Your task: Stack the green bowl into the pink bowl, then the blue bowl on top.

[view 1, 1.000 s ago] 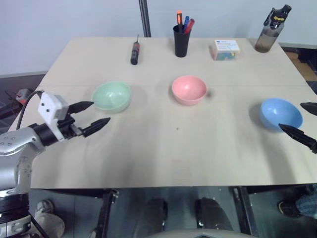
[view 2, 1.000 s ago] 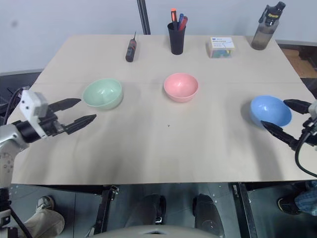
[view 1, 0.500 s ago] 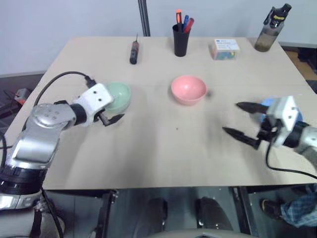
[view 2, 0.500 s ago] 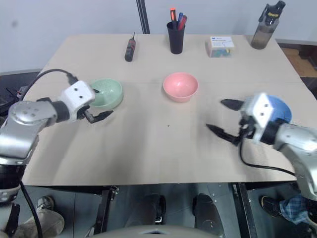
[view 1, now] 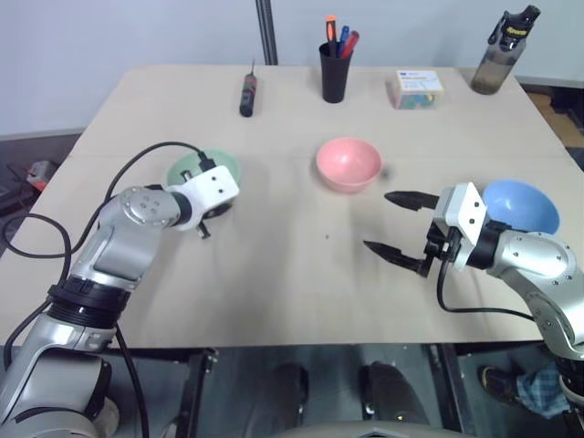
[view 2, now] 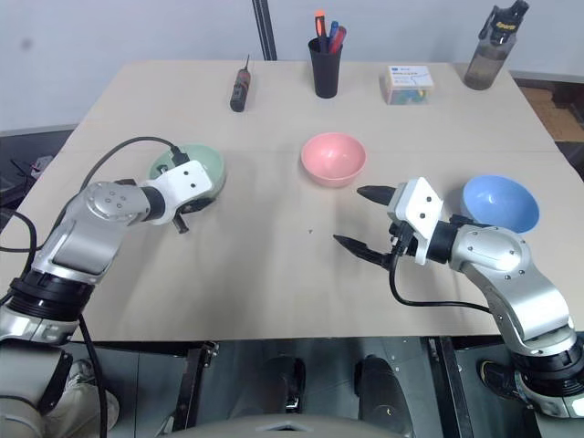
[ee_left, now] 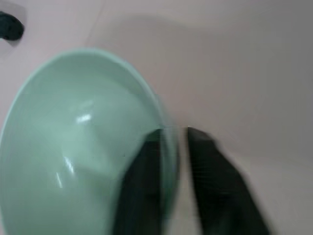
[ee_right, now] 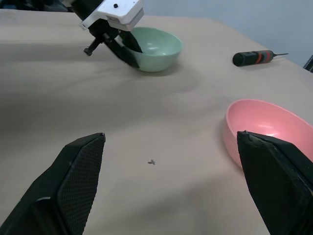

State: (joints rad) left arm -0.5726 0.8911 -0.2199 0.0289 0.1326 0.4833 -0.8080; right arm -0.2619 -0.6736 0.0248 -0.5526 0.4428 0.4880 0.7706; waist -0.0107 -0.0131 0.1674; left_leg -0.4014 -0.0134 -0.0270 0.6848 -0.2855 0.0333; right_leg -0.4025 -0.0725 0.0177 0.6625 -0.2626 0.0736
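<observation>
A light beige tabletop (view 1: 301, 292) carries a few things along its far edge. A screwdriver (view 1: 247, 94) with a black handle and a red band lies toward the far left, its thin metal tip pointing at the far edge. Near the middle of that edge stands a black cup (view 1: 334, 75) holding markers (view 1: 339, 41) in orange, blue and red, upright. To the right of it sits a small clear box (view 1: 413, 90) with a white and blue label on top and coloured bits inside. At the far right corner stands a dark see-through bottle (view 1: 502, 55) with a black cap. A tiny dark speck (view 1: 327, 237) marks the middle of the tabletop. A dark pole (view 1: 265, 32) rises behind the far edge.
</observation>
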